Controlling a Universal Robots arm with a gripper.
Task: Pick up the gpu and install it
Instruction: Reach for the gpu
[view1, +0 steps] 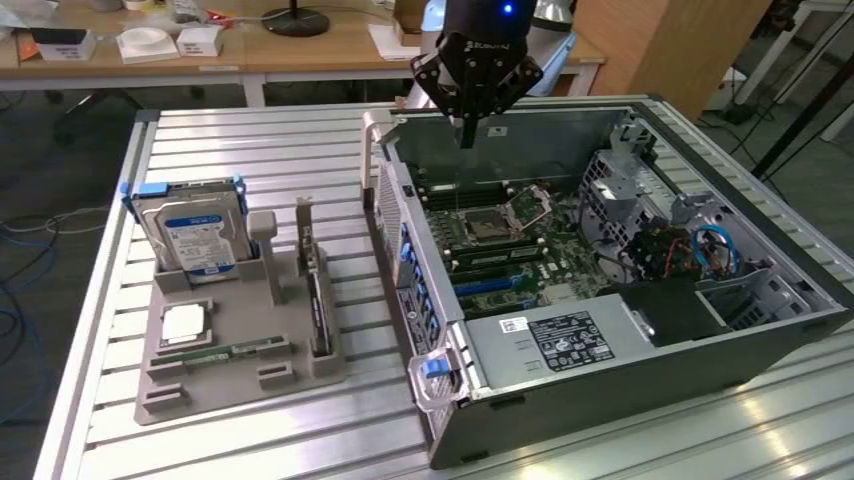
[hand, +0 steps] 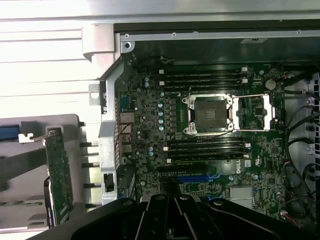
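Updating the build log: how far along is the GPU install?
Done: nothing yet. The gpu stands in the gray holder, outside the computer case. In hand: nothing. The gripper hangs over the open case with its jaws shut and empty. Left: the whole pick-up and install; the blue slot on the motherboard is bare.

arm (view1: 467, 15): black, blue light (view1: 506, 9) | lettering (view1: 489, 47): pale, on black housing | jaws: black, slim, tapered

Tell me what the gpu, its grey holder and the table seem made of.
The gpu: dark green circuit board, likely fibreglass laminate, with a silver end bracket that looks like metal. The grey holder: matte, uniform grey, probably plastic. The table: ribbed silver slats with a dull sheen, seemingly aluminium.
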